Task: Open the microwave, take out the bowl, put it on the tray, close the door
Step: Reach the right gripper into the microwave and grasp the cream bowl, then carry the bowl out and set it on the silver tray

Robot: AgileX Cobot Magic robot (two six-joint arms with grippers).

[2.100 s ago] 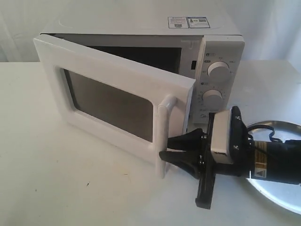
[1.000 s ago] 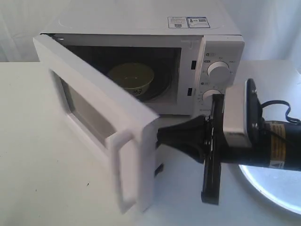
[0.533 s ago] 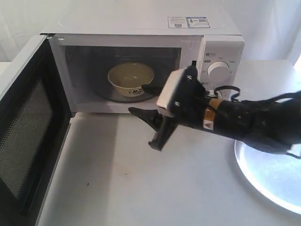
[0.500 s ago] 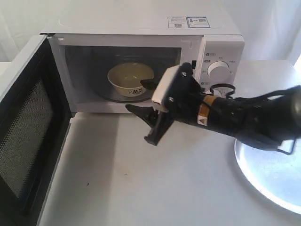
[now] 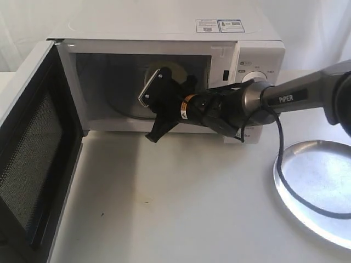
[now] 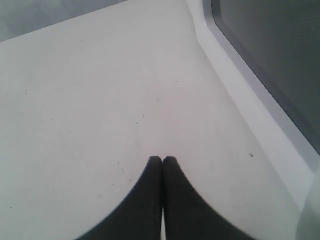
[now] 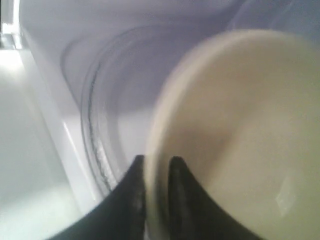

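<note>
White cloth hangs behind a white desk (image 5: 181,208), and the microwave (image 5: 164,24) stands along its far edge with two stickers (image 5: 219,26) on top. Its door (image 5: 27,159) is swung fully open toward the left edge, showing me the black mesh inner side.

My right arm reaches from the right edge into the oven cavity, crossing in front of the control panel and half covering the upper knob (image 5: 253,76). The bowl (image 7: 240,130) is held inside above the glass turntable (image 7: 97,125); in the exterior view only a cream sliver of it shows above the wrist camera. In the right wrist view the right pincer (image 7: 156,162) straddles the rim, one finger inside and one outside, pinched on it as far as the blur lets me judge.

The left pincer (image 6: 162,161) has its fingers pressed together, tips touching, above bare desk, with the door's white frame and dark window passing beside it.

The tray (image 5: 329,181) lies near the front right corner, well apart from the microwave, with the right arm's black cable draped over its rim.
</note>
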